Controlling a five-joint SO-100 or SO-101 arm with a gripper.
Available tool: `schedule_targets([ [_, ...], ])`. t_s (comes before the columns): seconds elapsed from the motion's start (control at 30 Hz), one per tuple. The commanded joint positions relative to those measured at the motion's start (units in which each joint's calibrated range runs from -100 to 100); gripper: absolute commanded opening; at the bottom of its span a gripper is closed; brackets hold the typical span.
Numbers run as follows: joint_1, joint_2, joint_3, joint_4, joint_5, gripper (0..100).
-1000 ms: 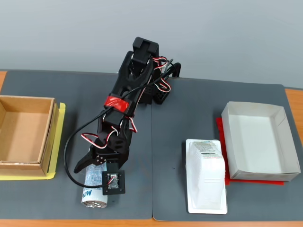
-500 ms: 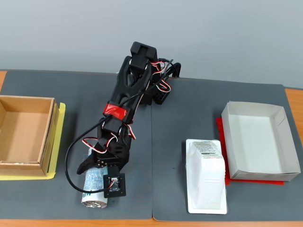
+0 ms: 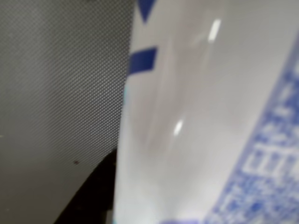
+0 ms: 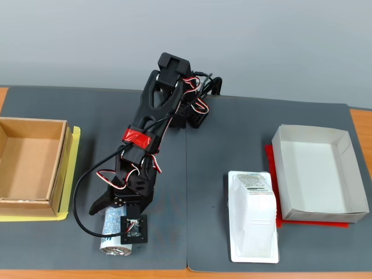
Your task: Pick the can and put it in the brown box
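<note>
Dark grey mat [image 4: 244, 133], pale wall behind: arm lowered over the can [image 4: 114, 232], near-left.
Gripper [image 4: 110, 214] spread, straddling the lying can; brown box [image 4: 29, 168] empty, far left. Risk: the round can may roll or slip if the jaws close off-centre.

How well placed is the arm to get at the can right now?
Probably well placed, yes: the tool is down over the can, which lies on the mat with nothing beside it. Whether the fingers have closed on it cannot be told.
</note>
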Motion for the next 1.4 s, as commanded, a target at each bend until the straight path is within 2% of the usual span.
schedule_targets([
  [0.0, 0.3, -0.3, -2.3, -0.6, -0.3, 43],
  [0.27, 0.3, -0.3, -2.2, -0.6, -0.3, 21],
  [0.53, 0.3, -0.3, -2.2, -0.5, -0.3, 10],
  [0.7, 0.3, -0.3, -2.2, 0.0, -0.3, 7],
  [1.37, -0.1, -5.5, -3.0, 0.3, -0.3, 7],
])
